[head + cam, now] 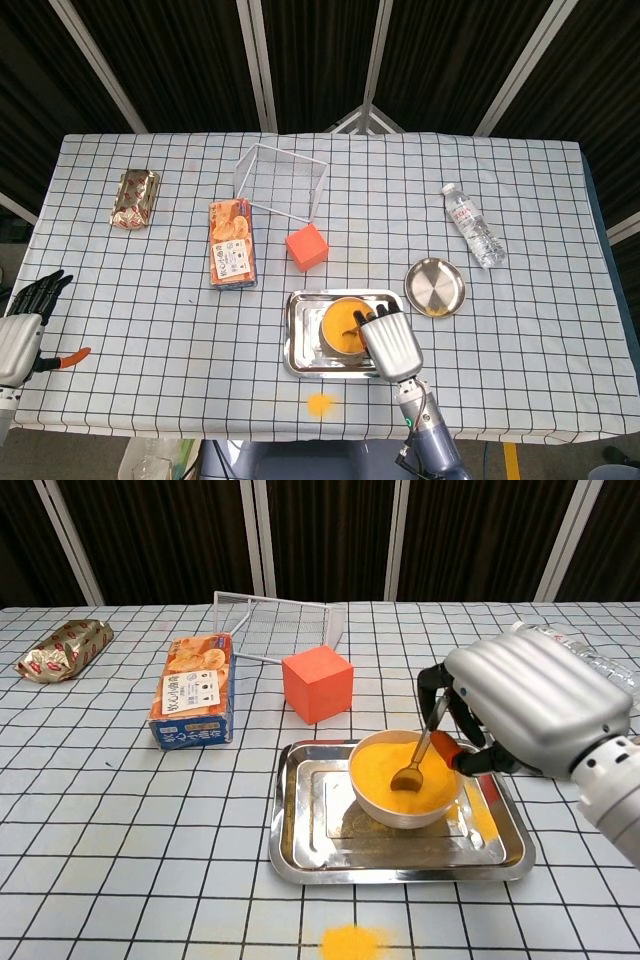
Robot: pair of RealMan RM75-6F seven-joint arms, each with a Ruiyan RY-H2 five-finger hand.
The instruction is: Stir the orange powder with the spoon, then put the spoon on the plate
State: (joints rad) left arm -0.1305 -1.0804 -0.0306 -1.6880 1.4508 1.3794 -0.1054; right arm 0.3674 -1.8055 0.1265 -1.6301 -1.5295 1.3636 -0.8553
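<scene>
**Fingers on the spoon, bowl end in the powder**

Fingers (450, 702) of the right hand (530, 715) are curled round the spoon (418, 755) handle, its bowl end dipped in the orange powder (395, 770). That bowl (343, 327) sits on the steel tray (300, 850); the plate (434, 287) waits at two o'clock from it, near but apart. Looks a light, stiff, slick bit of metal, so a high grip on the handle suits it. Left hand (22, 325) idles at the worktop (150, 330) edge, fingers apart, empty. Spilled powder (350, 943) lies at six o'clock.
</scene>
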